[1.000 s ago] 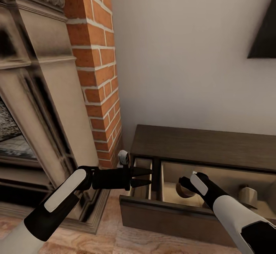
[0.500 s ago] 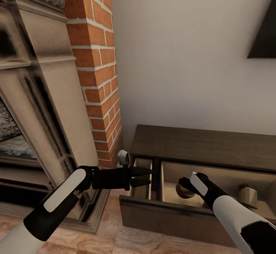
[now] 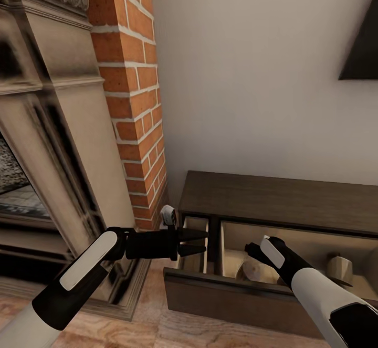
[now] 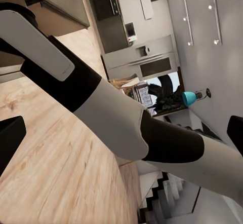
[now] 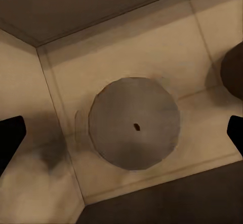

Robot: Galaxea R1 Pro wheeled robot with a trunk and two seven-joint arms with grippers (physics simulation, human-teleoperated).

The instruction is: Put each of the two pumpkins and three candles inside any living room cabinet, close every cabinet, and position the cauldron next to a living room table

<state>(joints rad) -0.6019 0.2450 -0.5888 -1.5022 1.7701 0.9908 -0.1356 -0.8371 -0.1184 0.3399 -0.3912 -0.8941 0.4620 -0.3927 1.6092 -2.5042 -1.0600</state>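
At lower centre, the stubby beige-tan faceted candle point(image 3: 253, 271), judged light, rigid and best gripped across its sides, lies released beneath the spread-fingered right gripper point(image 5: 121, 133); the left gripper point(image 3: 202, 241) is parted, empty.

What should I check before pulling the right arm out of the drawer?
1. Right gripper open, holding nothing: ok.
2. Candle lying on the drawer floor, apart from both fingertips: ok.
3. Second candle in the same drawer: ok.
4. Left gripper open and empty, at the drawer's left end: ok.
5. Drawer shut: not ok, it stands pulled out.
6. Third candle and both pumpkins stowed: cannot tell.
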